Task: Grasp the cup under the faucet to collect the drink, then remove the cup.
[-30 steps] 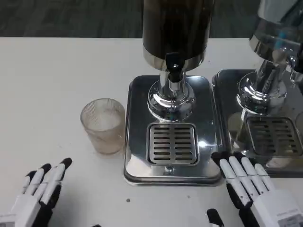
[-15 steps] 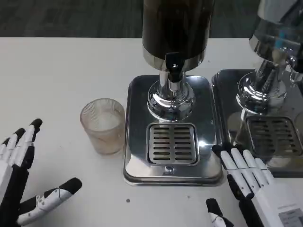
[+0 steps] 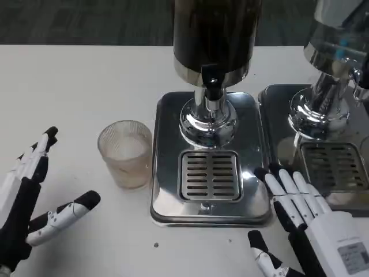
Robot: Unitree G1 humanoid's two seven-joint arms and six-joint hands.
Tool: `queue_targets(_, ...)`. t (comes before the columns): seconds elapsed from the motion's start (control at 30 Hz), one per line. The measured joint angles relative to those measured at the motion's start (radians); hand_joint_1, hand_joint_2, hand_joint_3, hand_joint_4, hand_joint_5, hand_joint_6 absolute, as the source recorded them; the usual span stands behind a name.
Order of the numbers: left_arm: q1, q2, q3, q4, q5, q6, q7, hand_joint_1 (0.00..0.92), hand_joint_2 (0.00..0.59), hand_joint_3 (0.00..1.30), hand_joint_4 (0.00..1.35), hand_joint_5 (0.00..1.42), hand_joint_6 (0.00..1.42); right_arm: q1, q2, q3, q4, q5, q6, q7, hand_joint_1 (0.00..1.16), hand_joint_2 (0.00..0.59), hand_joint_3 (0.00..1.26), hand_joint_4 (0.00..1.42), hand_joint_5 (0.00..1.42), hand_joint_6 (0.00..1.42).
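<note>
Fingers spread wide on both hands, holding nothing: left hand (image 3: 26, 199) lower left, right hand (image 3: 311, 222) lower right. Ribbed glass cup (image 3: 125, 152) stands upright, mouth up, centre-left on table (image 3: 75, 86), just left of the drip tray (image 3: 210, 176), w/ faucet (image 3: 210, 81) above it.
</note>
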Motion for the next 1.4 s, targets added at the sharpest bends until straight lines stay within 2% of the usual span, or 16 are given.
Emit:
queue_targets(0.4,-0.126,0.003,-0.061,0.126,0.0,-0.024,-0.08,0.0,0.015,0.0,0.0,0.04,0.01,0.004,0.005,0.0,0.0,0.001,0.0,0.011,0.28,0.477,0.06,0.0,0.0,0.1)
queue_targets(0.77,-0.206,0.003,-0.109,0.205,0.005,-0.034,-0.087,0.0,0.013,0.0,0.0,0.04,0.01,0.038,0.02,-0.006,-0.006,0.003,0.0,0.012,0.29,0.486,0.06,0.0,0.0,0.12)
queue_targets(1.4,-0.325,-0.005,-0.147,0.312,-0.001,-0.03,-0.12,0.0,0.013,0.0,0.0,0.04,0.0,0.052,0.039,-0.018,-0.008,0.011,0.0,0.014,0.28,0.494,0.08,0.0,0.0,0.14)
